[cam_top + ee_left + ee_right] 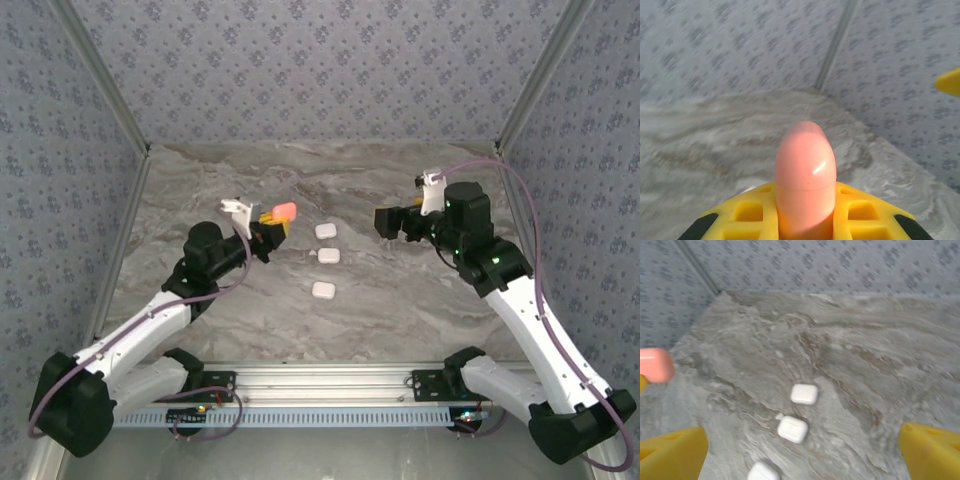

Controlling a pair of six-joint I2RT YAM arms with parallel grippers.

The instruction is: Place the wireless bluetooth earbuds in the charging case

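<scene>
Left gripper (272, 228): I pinched the pink case (285, 210), raised at left.
Right gripper (385, 222): my fingers (672, 452) stood spread, empty.
Earbuds: maybe the white speck (779, 416) beside a white case (792, 429).
Care: I needed a steady, level hold.

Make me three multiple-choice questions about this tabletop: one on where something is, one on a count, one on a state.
1. Where is the salmon-pink rounded case?
A. Lying on the table
B. In the left pincer
C. In the right pincer

2. How many small white rounded cases lie on the grey marble table?
A. Two
B. Three
C. Five

3. What state is the right pincer in?
A. Open, holding nothing
B. Shut on a white case
C. Shut on the pink case

Answers:
1 B: yellow fingers flank the pink case in the left wrist view.
2 B: three show in the top view.
3 A: its yellow fingers stand wide apart above the table.
</scene>
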